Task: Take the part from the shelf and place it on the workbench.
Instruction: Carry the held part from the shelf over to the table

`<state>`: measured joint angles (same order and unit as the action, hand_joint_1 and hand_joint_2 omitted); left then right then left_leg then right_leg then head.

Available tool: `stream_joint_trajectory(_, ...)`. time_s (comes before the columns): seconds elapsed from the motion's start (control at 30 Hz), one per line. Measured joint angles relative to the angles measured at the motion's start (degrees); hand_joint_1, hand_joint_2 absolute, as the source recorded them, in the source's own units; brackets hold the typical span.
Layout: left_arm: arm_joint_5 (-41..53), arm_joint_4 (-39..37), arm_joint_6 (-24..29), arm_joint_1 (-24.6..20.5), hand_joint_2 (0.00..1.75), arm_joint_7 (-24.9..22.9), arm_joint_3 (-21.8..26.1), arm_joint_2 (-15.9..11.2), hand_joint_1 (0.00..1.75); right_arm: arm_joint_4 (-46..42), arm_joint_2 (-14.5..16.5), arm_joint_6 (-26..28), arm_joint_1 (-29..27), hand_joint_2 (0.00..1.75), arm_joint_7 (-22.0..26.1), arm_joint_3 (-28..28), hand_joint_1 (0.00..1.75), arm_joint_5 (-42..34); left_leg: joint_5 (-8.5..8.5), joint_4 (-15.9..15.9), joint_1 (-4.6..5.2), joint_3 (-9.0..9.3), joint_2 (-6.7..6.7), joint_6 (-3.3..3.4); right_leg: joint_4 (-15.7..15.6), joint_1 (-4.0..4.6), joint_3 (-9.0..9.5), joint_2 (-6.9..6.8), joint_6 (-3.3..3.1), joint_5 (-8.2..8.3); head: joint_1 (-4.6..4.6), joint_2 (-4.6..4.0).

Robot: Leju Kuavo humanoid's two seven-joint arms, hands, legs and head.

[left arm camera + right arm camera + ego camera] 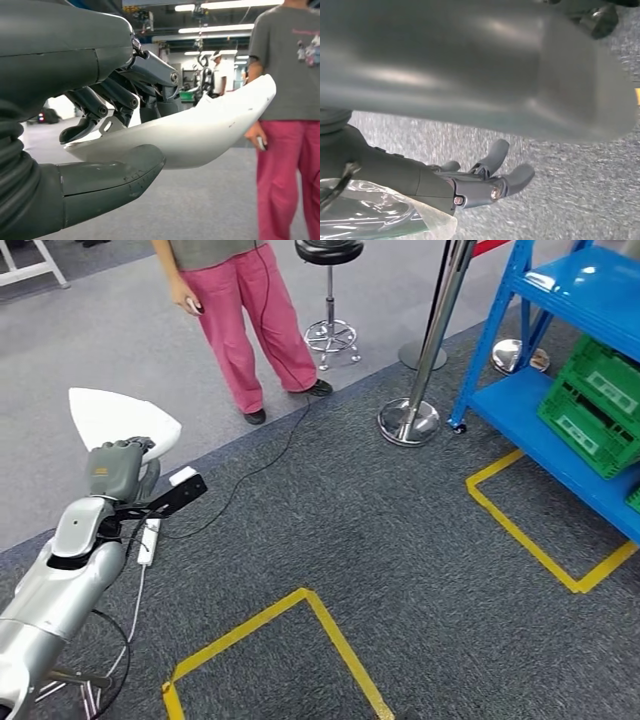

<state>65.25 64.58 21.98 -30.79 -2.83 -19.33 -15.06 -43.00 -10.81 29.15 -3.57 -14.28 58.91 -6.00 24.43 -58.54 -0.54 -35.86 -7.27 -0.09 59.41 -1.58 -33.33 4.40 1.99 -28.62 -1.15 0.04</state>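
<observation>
Done: your left hand grips the white part, off the shelf.
Left: no tabletop reached.
Right hand: fingers apart, empty.

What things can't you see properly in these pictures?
- Workbench: none is in sight, so the part's destination can't be told.
- White part: in the head view the left hand covers its near end.
- Right hand: the wrist view is blurred, with a grey cover across the top.
- Blue shelf: cut off by the picture's edge.
</observation>
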Motion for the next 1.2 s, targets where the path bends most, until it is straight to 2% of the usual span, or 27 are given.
stream_joint_trajectory(0.03, -0.1, 0.0, 0.1, 0.1, 1.75, 0.1, 0.1, -0.1, 1.75, -0.1, 0.0, 0.0, 0.0, 0.00, -0.1, -0.1, 0.00, 0.2, -0.13, 0.1, -0.13, -0.16, -0.59, -0.24, 0.1, 0.04, 0.13, -0.69, -0.33, 0.03, 0.00, 0.01)
stream_joint_trajectory(0.07, -0.3, 0.0, 0.2, 0.2, 1.75, 0.2, 0.3, -0.2, 1.75, -0.2, 0.0, -0.1, -0.1, 0.00, -0.2, -0.2, 0.00, 0.4, -0.03, -0.1, -0.12, -0.33, -0.18, -0.50, -0.1, 0.05, 0.27, -1.36, -0.65, 0.08, -0.03, 0.01)
stream_joint_trajectory(0.1, -0.4, 0.0, 0.3, 0.2, 1.75, 0.3, 0.4, -0.3, 1.75, -0.3, 0.0, -0.1, -0.1, 0.00, -0.3, -0.3, 0.00, 0.6, 0.51, -1.0, -0.05, -0.78, 1.05, -0.73, -0.2, 0.03, 0.44, -2.03, -1.01, 0.12, -0.28, 0.00)
stream_joint_trajectory(0.17, -0.6, 0.0, 0.4, 0.0, 1.75, 0.5, 0.6, -0.4, 1.75, -0.4, -0.1, -0.3, -0.1, 0.00, -0.2, -0.6, 0.00, 0.8, 3.06, -6.1, 0.11, -3.17, 4.80, -1.14, -0.4, 0.16, 0.76, -3.47, -1.65, 0.03, -0.73, -0.01)
stream_joint_trajectory(0.2, -0.7, 0.0, 0.5, -0.1, 1.75, 0.5, 0.7, -0.3, 1.75, -0.4, -0.1, -0.3, -0.2, 0.00, -0.2, -0.7, 0.00, 0.9, 4.68, -9.9, 0.07, -5.03, 6.00, -1.29, -0.4, 0.30, 0.86, -4.25, -1.87, -0.12, -0.89, -0.02)
stream_joint_trajectory(0.27, -0.8, -0.1, 0.4, 0.0, 1.75, 0.5, 0.7, -0.2, 1.75, -0.4, -0.1, -0.5, -0.4, 0.00, -0.3, -0.9, 0.00, 1.0, 6.19, -15.5, -0.01, -7.86, 6.80, -1.32, -0.4, 0.54, 1.07, -5.90, -2.08, -0.42, -0.89, -0.02)
stream_joint_trajectory(0.3, -0.8, -0.1, 0.3, 0.1, 1.75, 0.5, 0.7, -0.2, 1.75, -0.4, -0.1, -0.6, -0.4, 0.00, -0.4, -1.0, 0.00, 1.1, 5.45, -15.5, 0.00, -7.90, 6.89, -1.17, -0.4, 0.64, 1.21, -6.70, -2.10, -0.57, -0.89, -0.02)
stream_joint_trajectory(0.33, -0.8, -0.1, 0.3, 0.2, 1.75, 0.5, 0.7, -0.2, 1.75, -0.5, -0.1, -0.7, -0.4, 0.00, -0.4, -1.2, 0.00, 1.2, 3.77, -13.2, 0.09, -6.82, 7.11, -0.88, -0.4, 0.74, 1.43, -7.47, -2.09, -0.75, -0.89, -0.01)
stream_joint_trajectory(0.4, -0.9, -0.1, 0.4, 0.0, 1.75, 0.5, 0.8, -0.1, 1.75, -0.6, -0.1, -0.9, -0.4, 0.00, -0.3, -1.4, 0.00, 1.4, 0.30, -5.9, 0.82, -3.00, 9.31, -0.01, -0.4, 0.97, 1.93, -8.87, -1.95, -1.16, -0.86, -0.01)
stream_joint_trajectory(0.47, -1.0, -0.1, 0.6, -0.3, 1.75, 0.5, 0.9, -0.1, 1.75, -0.6, 0.0, -1.1, -0.4, 0.00, 0.0, -1.6, 0.00, 1.5, -0.52, -1.1, 1.77, -0.70, 11.46, 0.77, -0.5, 1.26, 2.17, -10.22, -1.66, -1.51, -0.85, -0.02)
stream_joint_trajectory(0.5, -1.2, -0.1, 0.7, -0.5, 1.75, 0.5, 1.0, -0.1, 1.75, -0.6, 0.0, -1.2, -0.4, 0.00, 0.2, -1.8, 0.00, 1.6, -0.12, -0.5, 2.08, -0.54, 11.57, 0.96, -0.6, 1.37, 2.24, -10.98, -1.47, -1.63, -0.86, -0.02)
stream_joint_trajectory(0.53, -1.4, -0.1, 0.9, -0.6, 1.75, 0.5, 1.1, -0.1, 1.75, -0.6, 0.0, -1.2, -0.3, 0.00, 0.4, -2.0, 0.00, 1.6, -0.12, -0.1, 2.14, -0.56, 10.88, 1.17, -0.8, 1.44, 2.39, -11.73, -1.26, -1.74, -0.85, -0.02)
stream_joint_trajectory(0.57, -1.7, -0.1, 1.1, -0.5, 1.75, 0.5, 1.3, -0.1, 1.75, -0.6, 0.1, -1.3, -0.3, 0.00, 0.5, -2.2, 0.00, 1.7, -0.24, 0.2, 1.99, -0.48, 10.19, 1.36, -0.8, 1.40, 2.40, -11.68, -1.01, -2.01, -0.77, -0.01)
stream_joint_trajectory(0.6, -1.9, -0.1, 1.2, -0.6, 1.75, 0.5, 1.4, -0.1, 1.75, -0.6, 0.1, -1.4, -0.2, 0.00, 0.5, -2.4, 0.00, 1.8, -0.36, 0.5, 1.79, -0.33, 9.49, 1.60, -0.2, 1.32, 2.15, -10.52, -0.82, -2.55, -0.79, -0.01)
stream_joint_trajectory(0.63, -2.0, 0.0, 1.3, -0.7, 1.75, 0.5, 1.6, 0.0, 1.75, -0.6, 0.1, -1.4, -0.2, 0.00, 0.5, -2.6, 0.00, 2.0, -0.49, 0.8, 1.56, -0.16, 8.82, 1.86, 1.6, 1.22, 1.30, -8.74, -0.66, -3.56, -0.68, -0.01)
stream_joint_trajectory(0.7, -2.2, 0.0, 1.4, -1.1, 1.75, 0.6, 1.7, 0.3, 1.75, -0.6, 0.1, -1.5, -0.4, 0.00, 0.5, -2.8, 0.00, 2.3, -0.51, 1.0, 1.29, -0.01, 7.34, 2.21, 8.5, 1.03, -2.37, -5.19, -0.51, -6.50, -0.47, -0.01)
stream_joint_trajectory(0.77, -2.4, 0.0, 1.4, -1.0, 1.75, 0.8, 1.7, 0.5, 1.75, -0.5, 0.2, -1.6, -0.7, 0.00, 0.6, -3.1, 0.00, 2.5, -0.45, 1.0, 1.28, 0.03, 5.60, 2.33, 14.9, 1.00, -6.43, -4.42, -0.36, -8.11, -0.34, -0.01)
stream_joint_trajectory(0.8, -2.6, 0.0, 1.5, -1.0, 1.75, 0.9, 1.7, 0.6, 1.75, -0.4, 0.2, -1.7, -0.8, 0.00, 0.7, -3.2, 0.00, 2.6, -0.40, 1.0, 1.26, 0.10, 4.68, 2.30, 15.5, 1.00, -7.33, -4.37, -0.31, -7.32, -0.33, -0.02)
stream_joint_trajectory(0.83, -2.7, 0.0, 1.5, -0.9, 1.75, 1.0, 1.7, 0.7, 1.75, -0.3, 0.2, -1.7, -0.7, 0.00, 0.9, -3.4, 0.00, 2.7, -0.32, 0.9, 1.21, 0.21, 3.77, 2.22, 13.5, 0.96, -7.02, -4.23, -0.30, -5.31, -0.34, -0.02)
stream_joint_trajectory(0.87, -2.8, 0.0, 1.5, -0.9, 1.75, 1.0, 1.7, 0.8, 1.75, -0.3, 0.2, -1.8, -0.7, 0.00, 1.0, -3.6, 0.00, 2.8, -0.17, 0.7, 1.12, 0.34, 2.91, 2.05, 9.8, 0.83, -5.78, -3.62, -0.25, -2.63, -0.33, -0.01)
stream_joint_trajectory(0.93, -3.0, 0.0, 1.5, -1.1, 1.75, 1.0, 1.7, 0.9, 1.75, -0.2, 0.2, -2.0, -0.6, 0.00, 0.9, -3.8, 0.00, 3.0, 0.19, 0.1, 0.97, 0.19, 1.37, 1.53, 2.8, 0.31, -2.82, -0.41, -0.17, 0.76, -0.33, -0.01)
stream_joint_trajectory(1.0, -3.3, 0.0, 1.5, -1.3, 1.75, 1.0, 1.8, 0.9, 1.75, -0.2, 0.3, -2.1, -0.7, 0.00, 0.9, -4.0, 0.00, 3.3, 0.19, -0.2, 0.74, -0.39, -0.09, 0.88, 0.5, 0.09, -1.51, 1.57, -0.27, 0.91, -0.23, -0.01)
stream_joint_trajectory(1.03, -3.4, 0.1, 1.6, -1.3, 1.75, 1.1, 1.9, 0.9, 1.75, -0.1, 0.3, -2.1, -0.8, 0.00, 0.9, -4.1, 0.00, 3.5, 0.09, -0.3, 0.57, -0.62, -0.89, 0.55, 0.2, 0.18, -1.25, 1.05, -0.47, 0.87, -0.22, -0.01)
stream_joint_trajectory(1.07, -3.6, 0.1, 1.6, -1.2, 1.75, 1.1, 2.0, 0.8, 1.75, -0.1, 0.4, -2.1, -0.7, 0.00, 1.0, -4.2, 0.00, 3.6, 0.08, -0.2, 0.44, -0.73, -1.10, 0.24, 0.2, 0.25, -1.06, 0.24, -0.75, 0.89, -0.17, -0.01)
stream_joint_trajectory(1.1, -3.7, 0.1, 1.7, -1.1, 1.75, 1.1, 2.1, 0.8, 1.75, 0.0, 0.5, -2.1, -0.7, 0.00, 1.0, -4.3, 0.00, 3.7, 0.39, -0.7, 0.48, -0.95, -0.15, -0.06, -0.1, 0.27, -0.78, -0.53, -1.10, 0.89, -0.29, -0.01)
stream_joint_trajectory(1.13, -3.8, 0.1, 1.6, -1.2, 1.75, 1.1, 2.2, 0.7, 1.75, 0.0, 0.6, -2.1, -0.7, 0.00, 1.1, -4.5, 0.00, 3.9, 1.16, -2.0, 0.56, -1.53, 1.49, -0.36, -0.3, 0.26, -0.46, -1.32, -1.41, 0.88, -0.52, -0.01)
stream_joint_trajectory(1.2, -3.9, 0.1, 1.5, -1.5, 1.75, 1.1, 2.2, 0.8, 1.75, 0.0, 0.6, -2.1, -0.7, 0.00, 0.9, -4.9, 0.00, 4.1, 4.01, -7.8, 0.63, -4.25, 5.42, -0.87, -0.5, 0.44, 0.10, -2.84, -1.95, 0.66, -0.86, -0.01)
